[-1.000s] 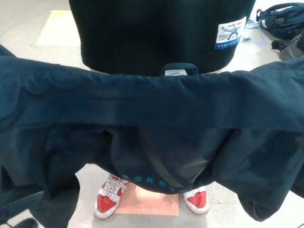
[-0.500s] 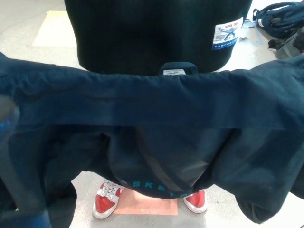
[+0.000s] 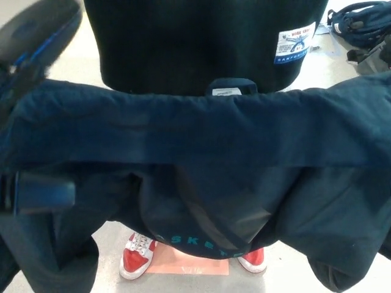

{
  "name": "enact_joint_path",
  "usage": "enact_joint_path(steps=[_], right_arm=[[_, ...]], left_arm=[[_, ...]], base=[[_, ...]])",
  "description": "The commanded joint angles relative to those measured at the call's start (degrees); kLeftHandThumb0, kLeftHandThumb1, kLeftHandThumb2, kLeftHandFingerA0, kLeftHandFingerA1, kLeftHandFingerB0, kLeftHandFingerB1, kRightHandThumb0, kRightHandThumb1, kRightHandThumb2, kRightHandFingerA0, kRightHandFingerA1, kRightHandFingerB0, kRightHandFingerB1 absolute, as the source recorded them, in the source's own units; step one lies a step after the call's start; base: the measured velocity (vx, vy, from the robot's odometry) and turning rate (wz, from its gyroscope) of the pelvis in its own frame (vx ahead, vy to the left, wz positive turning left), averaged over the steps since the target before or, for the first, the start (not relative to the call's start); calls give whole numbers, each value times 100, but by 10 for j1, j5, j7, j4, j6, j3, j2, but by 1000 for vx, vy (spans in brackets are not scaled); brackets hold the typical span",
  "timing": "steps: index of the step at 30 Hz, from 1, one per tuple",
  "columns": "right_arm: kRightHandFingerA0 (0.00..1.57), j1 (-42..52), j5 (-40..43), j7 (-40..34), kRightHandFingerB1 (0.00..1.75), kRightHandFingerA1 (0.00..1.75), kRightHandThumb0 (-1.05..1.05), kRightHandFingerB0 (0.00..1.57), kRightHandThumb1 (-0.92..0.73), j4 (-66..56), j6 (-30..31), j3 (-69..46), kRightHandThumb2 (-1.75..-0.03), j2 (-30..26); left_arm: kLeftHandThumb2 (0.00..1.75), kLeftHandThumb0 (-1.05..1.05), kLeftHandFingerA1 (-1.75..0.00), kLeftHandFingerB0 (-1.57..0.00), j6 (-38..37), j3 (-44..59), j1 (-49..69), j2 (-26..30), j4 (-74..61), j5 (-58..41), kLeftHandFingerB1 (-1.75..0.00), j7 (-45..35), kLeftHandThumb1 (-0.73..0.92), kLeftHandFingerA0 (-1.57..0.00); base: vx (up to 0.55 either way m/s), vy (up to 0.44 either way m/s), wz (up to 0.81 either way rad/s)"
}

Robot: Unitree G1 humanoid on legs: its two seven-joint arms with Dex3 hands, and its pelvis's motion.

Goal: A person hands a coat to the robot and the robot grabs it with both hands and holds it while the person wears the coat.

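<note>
A: One broad dark navy fabric coat (image 3: 201, 140), spread side to side across almost the whole view?

B: Yes. Held up off the floor, collar uppermost, inner side turned toward the camera. At the collar's middle, a hanging loop with a small white label (image 3: 226, 91) beneath it. Pale teal lettering low on the inner back panel.

A: And beyond the collar?

B: Front of a person in a black top (image 3: 201, 43), just behind the coat, with a white and blue printed patch (image 3: 293, 44) toward the picture's right. Below the hem, two red and white sneakers (image 3: 137, 256), standing on either side of a flat orange square mat (image 3: 189, 265) on the pale floor (image 3: 336, 67).

A: Hands?

B: Left hand (image 3: 38, 27) only a black and blue blur in the top left corner, just above the coat's edge; grip impossible to read. Right hand nowhere to be seen.

A: Any container?

B: Far top right, a dark blue strapped bag (image 3: 360, 21) lying on the floor, well apart from the coat. Contents not visible.
</note>
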Motion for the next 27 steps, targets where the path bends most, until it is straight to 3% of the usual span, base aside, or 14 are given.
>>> enact_joint_path(steps=[1, 4, 5, 9, 10, 11, 12, 18, 19, 20, 21, 22, 23, 27], right_arm=[[6, -177, 34, 277, 7, 23, -89, 6, -55, 75, 256, 107, -96, -162], [6, -229, 27, 317, 4, 25, -91, 7, -56, 109, 270, 148, -96, -182], [6, -256, 20, 332, 5, 27, -89, 6, -55, 131, 269, 170, -96, -182], [2, -306, 4, 371, 8, 27, -85, 2, -52, 165, 283, 215, -96, -182], [5, -318, -1, 384, 9, 28, -94, 0, -68, 171, 290, 227, -62, -182], [5, -336, -2, 403, 3, 29, -89, 0, -53, 183, 298, 244, -94, -182], [6, -365, 2, 442, 2, 30, -91, 0, -55, 206, 307, 267, -95, -184], [6, -459, 27, 551, 1, 35, -90, 0, -55, 303, 322, 343, -94, -162], [5, -479, 34, 580, 1, 37, -87, 0, -53, 334, 333, 363, -91, -148], [30, -491, 37, 599, 1, 51, -86, 0, -52, 350, 343, 376, -89, -141], [30, -497, 37, 609, 1, 51, -86, 0, -52, 356, 350, 384, -89, -139], [62, -501, 39, 617, 4, 47, -84, 0, -64, 359, 352, 389, -59, -138], [42, -508, 52, 641, 1, 55, -83, 0, -50, 366, 372, 401, -87, -136], [29, -519, 74, 694, 2, 53, -82, 0, -49, 376, 406, 429, -86, -135]], left_arm=[[86, -90, -19, 0, 238, -159, -178, 87, 121, 36, -8, -276, 50, -6], [66, -95, -22, 0, 258, -196, -220, 85, 142, 50, -14, -313, 59, 0], [90, -82, -16, -1, 259, -216, -244, 81, 159, 61, -9, -330, 47, -1], [91, -84, -15, -1, 254, -254, -284, 71, 198, 81, -8, -359, 48, -1], [93, -88, -14, -2, 247, -261, -290, 69, 210, 87, -5, -360, 50, -2], [93, -87, -16, -2, 237, -273, -302, 66, 225, 102, -6, -363, 50, -3], [60, -96, -25, 0, 235, -285, -313, 61, 238, 105, -13, -373, 65, 0], [60, -96, -23, 0, 257, -316, -340, 64, 246, 117, -11, -420, 64, 0], [91, -84, -18, 0, 258, -321, -342, 63, 248, 115, -9, -426, 46, -1], [89, -82, -20, -1, 258, -323, -342, 63, 251, 108, -10, -429, 45, -2], [89, -82, -20, -1, 258, -323, -340, 63, 254, 100, -10, -430, 45, -2], [89, -82, -20, 0, 259, -325, -340, 64, 255, 98, -9, -434, 46, -1], [90, -83, -20, 0, 261, -327, -338, 67, 257, 96, -7, -440, 46, -2], [65, -95, -25, 0, 263, -331, -331, 75, 259, 87, -13, -456, 57, 0]], base=[[0, 0, 0], [0, 0, 0], [0, 0, 0], [0, 0, 0], [0, 0, 0], [0, 0, 0], [0, 0, 0], [0, 0, 0], [0, 0, 0], [0, 0, 0], [0, 0, 0], [0, 0, 0], [0, 0, 0], [0, 0, 0]])
